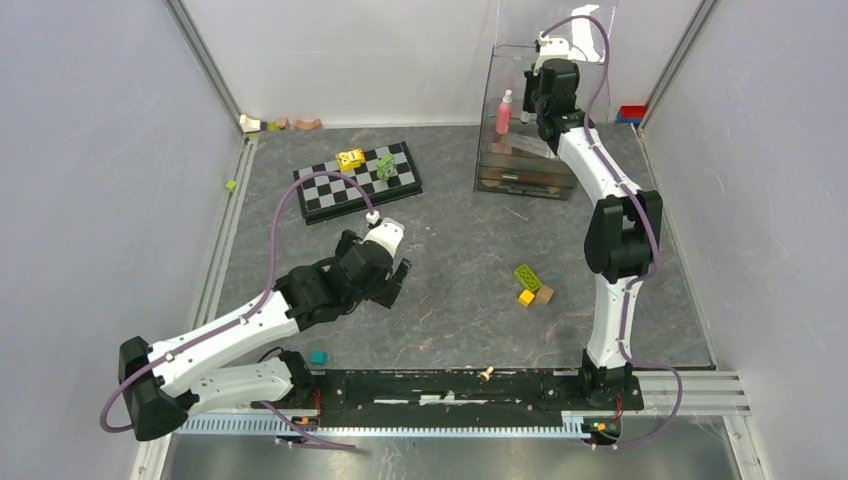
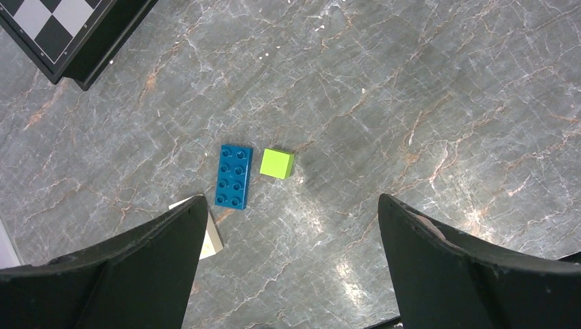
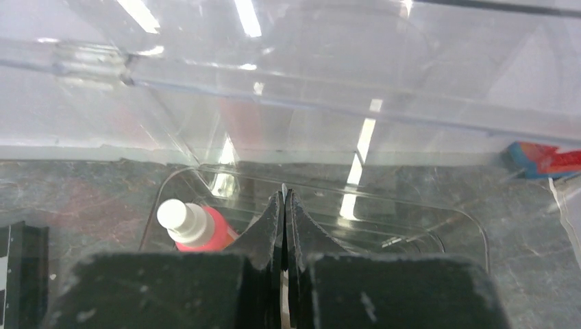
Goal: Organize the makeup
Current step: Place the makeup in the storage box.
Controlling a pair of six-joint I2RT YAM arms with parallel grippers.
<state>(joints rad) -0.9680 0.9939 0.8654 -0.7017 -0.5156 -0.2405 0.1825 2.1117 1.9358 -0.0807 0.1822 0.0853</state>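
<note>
Shows the right jaws pressed together on nothing at the clear plastic organiser (image 3: 308,89), the upright pink white-capped tube (image 3: 197,232) just to their left, far from the spread left jaws.

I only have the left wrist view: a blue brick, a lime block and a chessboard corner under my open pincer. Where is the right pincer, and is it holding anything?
Observer: The right pincer is shut on nothing, over the top tray of the clear organizer at the table's far right.
Operator: Any makeup in it?
Observer: A pink bottle with a white cap stands upright in that top tray, just beside the pincer.
Operator: Anything left for my arm?
Observer: Small peach pieces lie by the back wall, far left, beyond the chessboard; they are too small to identify.
</note>
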